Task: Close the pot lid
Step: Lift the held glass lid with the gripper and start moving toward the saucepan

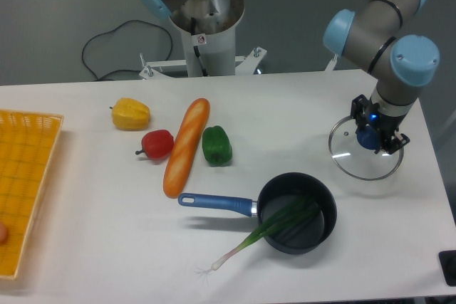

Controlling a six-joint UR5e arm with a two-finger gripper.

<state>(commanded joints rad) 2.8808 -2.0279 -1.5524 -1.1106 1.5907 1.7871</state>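
The pot (297,213) with 1 leek (274,231) awaits at 8 o'clock of the gripper (375,136), fingers clamping the pot lid (365,155) knob: lift it level, centre, then lower.

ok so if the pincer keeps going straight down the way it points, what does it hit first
The pincer points down at the blue knob of the pot lid, which is held above the table. The table top under the held lid comes first, though depth is hard to judge.

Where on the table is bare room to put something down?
Free: between the green pepper and the pot lid; the front left, between the yellow basket and the pot handle. Crowded: around the baguette.
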